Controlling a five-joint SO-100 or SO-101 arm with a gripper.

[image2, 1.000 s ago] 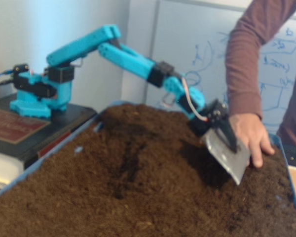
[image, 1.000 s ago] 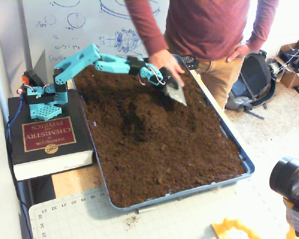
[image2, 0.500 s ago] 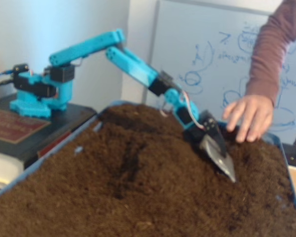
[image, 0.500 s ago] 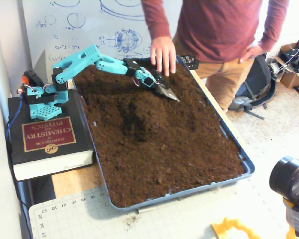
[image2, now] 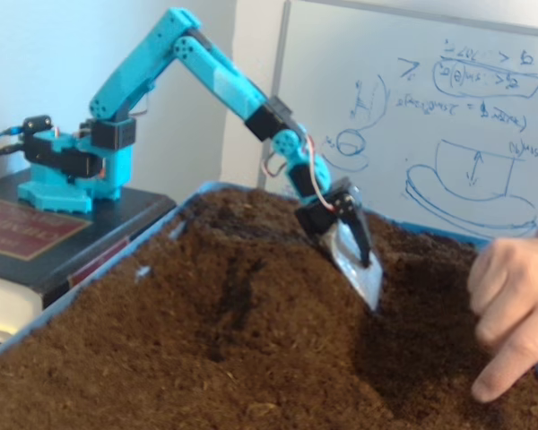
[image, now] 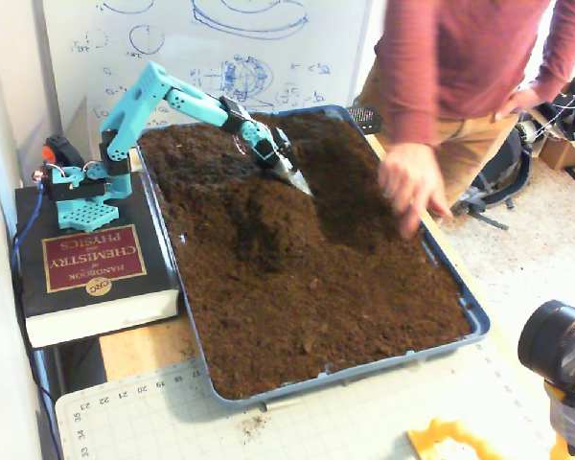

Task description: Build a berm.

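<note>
The turquoise arm reaches over a blue tray (image: 463,305) full of dark brown soil. Its gripper (image: 297,180) (image2: 366,273) is at the far middle of the tray, pointing down. One black finger (image2: 356,235) lies flat against a grey plate (image2: 360,271) whose tip touches the soil. The jaws look shut. A raised, uneven hump of soil, the berm (image: 268,225) (image2: 278,331), runs from the gripper toward the tray's middle. To the hump's right in both fixed views the soil lies lower and darker.
A person in a maroon shirt stands at the tray's right side with a hand (image: 412,187) (image2: 511,313) over the soil. The arm's base sits on a thick book (image: 86,264) left of the tray. A camera lens (image: 556,345) and a cutting mat (image: 125,412) are in front.
The arm has drawn back toward its base, dragging the plate left across the soil. The person's hand left the gripper and moved to the tray's right side.
</note>
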